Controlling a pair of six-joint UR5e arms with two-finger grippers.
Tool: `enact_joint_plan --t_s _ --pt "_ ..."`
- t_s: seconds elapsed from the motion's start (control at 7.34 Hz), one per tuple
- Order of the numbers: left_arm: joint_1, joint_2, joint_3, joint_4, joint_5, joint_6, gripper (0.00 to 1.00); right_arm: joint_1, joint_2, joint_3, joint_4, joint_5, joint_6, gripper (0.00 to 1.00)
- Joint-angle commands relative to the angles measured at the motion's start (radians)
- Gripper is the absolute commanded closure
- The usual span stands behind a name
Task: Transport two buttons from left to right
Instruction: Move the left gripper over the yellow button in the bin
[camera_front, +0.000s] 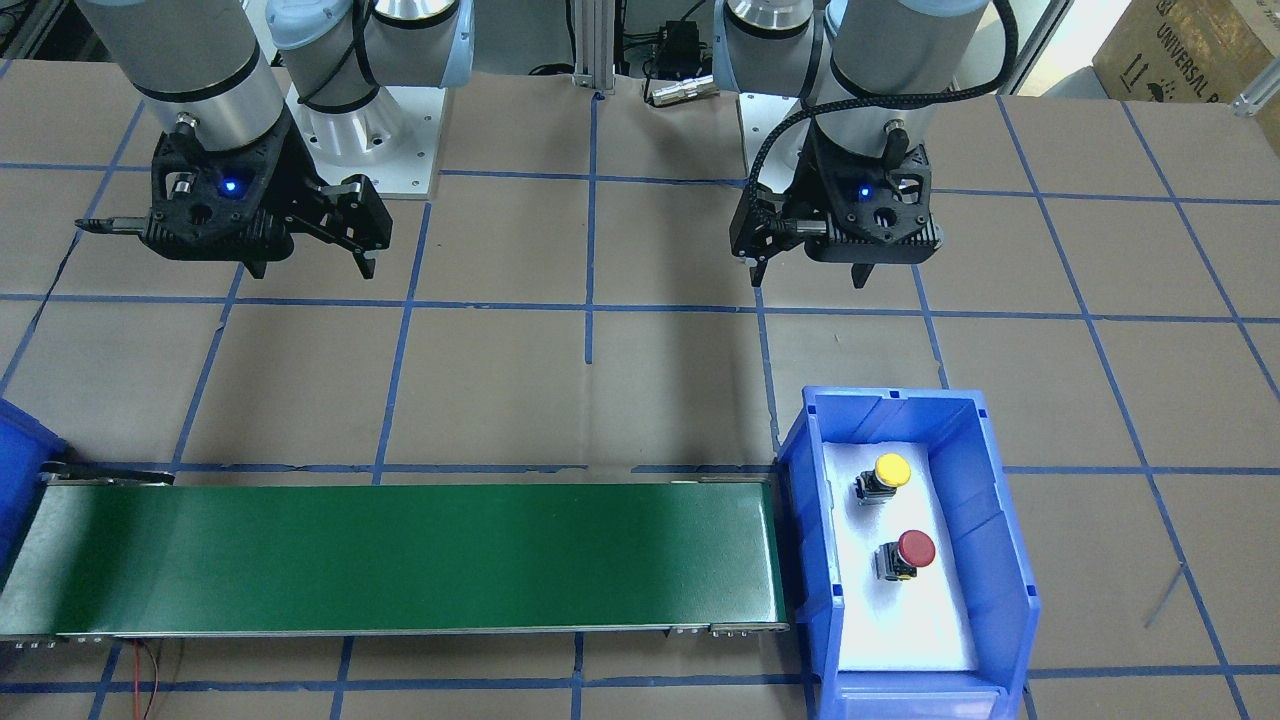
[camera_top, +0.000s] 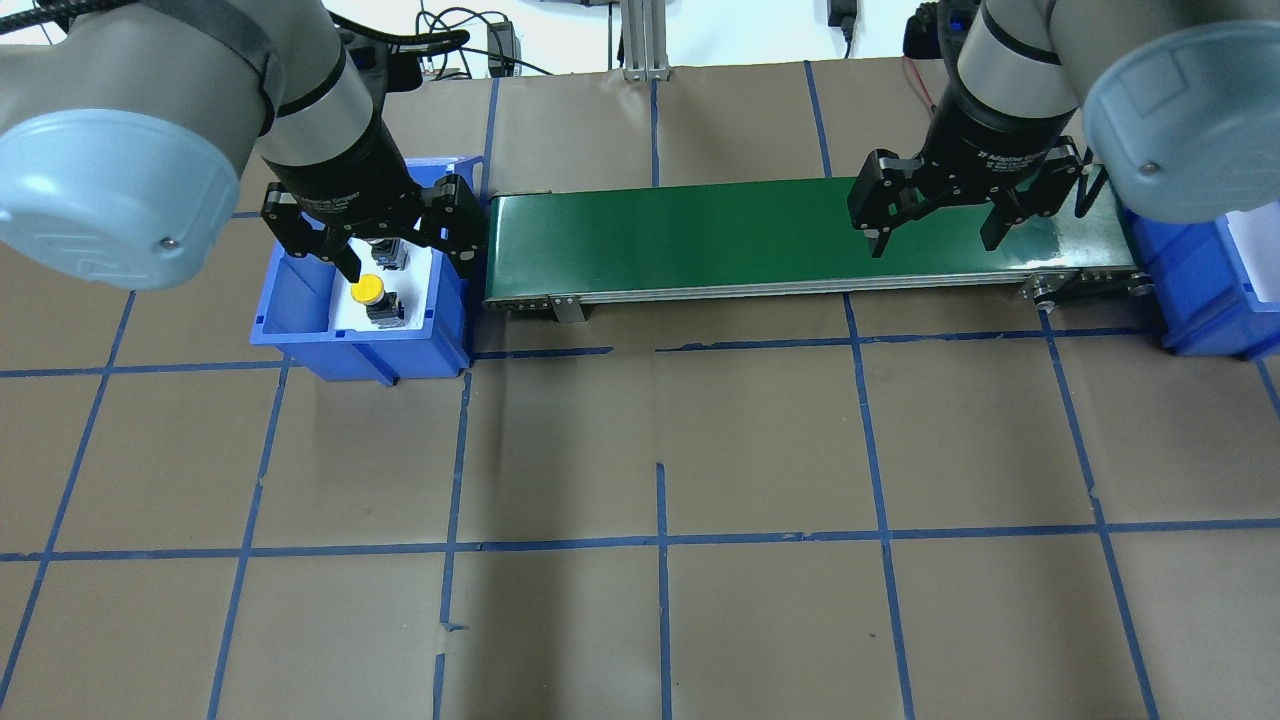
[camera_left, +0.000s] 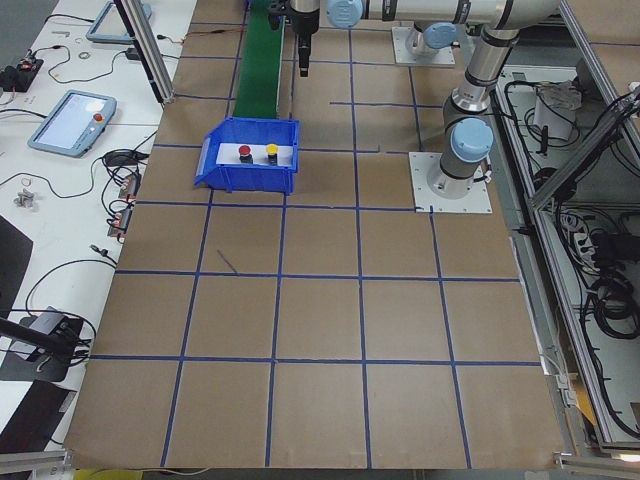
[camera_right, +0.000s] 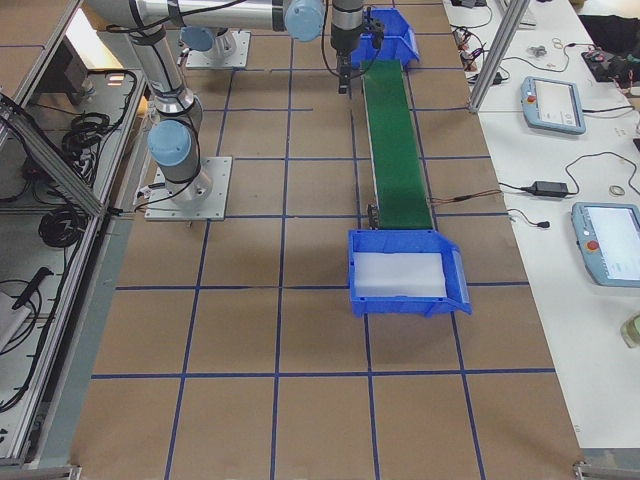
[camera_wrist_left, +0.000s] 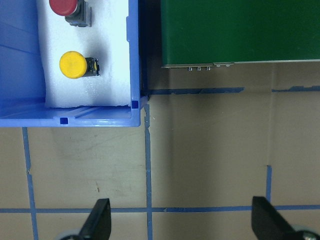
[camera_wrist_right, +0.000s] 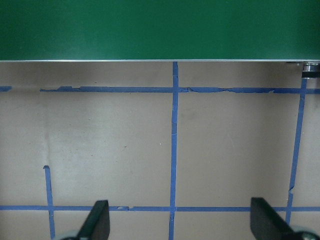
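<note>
The yellow button (camera_front: 891, 470) and red button (camera_front: 915, 548) sit apart (yellow nearer the robot) in the blue bin (camera_front: 800, 470) at the table's left end, by its far edge. The left gripper (camera_front: 808, 272) hangs wide open, apparently short of the bin. The right gripper (camera_front: 313, 268), equally spread, hangs beside the green conveyor (camera_front: 400, 555).

— Where do the fixed cameras sit?
— One faces the robot (camera_front: 370, 110) from across the table (camera_front: 600, 400), steeply down; another looks forward from behind its shoulders. Two stand high and far at the table's ends.
— And the wrists?
— Close, straight down past the left end effector (camera_wrist_left: 182, 222) and right end effector (camera_wrist_right: 180, 222). The left wrist and front views share the blue bin (camera_wrist_left: 85, 121) and the conveyor's (camera_wrist_left: 240, 30) end.
</note>
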Motion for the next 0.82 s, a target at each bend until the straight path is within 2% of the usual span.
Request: enact_joint_plan --t_s 0.0,0.27,0.54,0.68 --pt "0.046 -0.093 0.031 0.130 0.003 0.027 0.00 0.000 0.000 0.002 -0.002 0.000 0.000 0.00" --pt "0.164 -0.215 0.100 0.135 0.001 0.141 0.00 0.000 0.000 0.002 0.000 0.000 0.000 0.00" --pt "0.237 -0.246 0.056 0.138 -0.011 0.193 0.05 0.000 0.000 0.002 -0.002 0.000 0.000 0.00" --pt "0.248 -0.247 -0.003 0.161 -0.011 0.246 0.05 0.000 0.000 0.002 -0.003 0.000 -0.002 0.00"
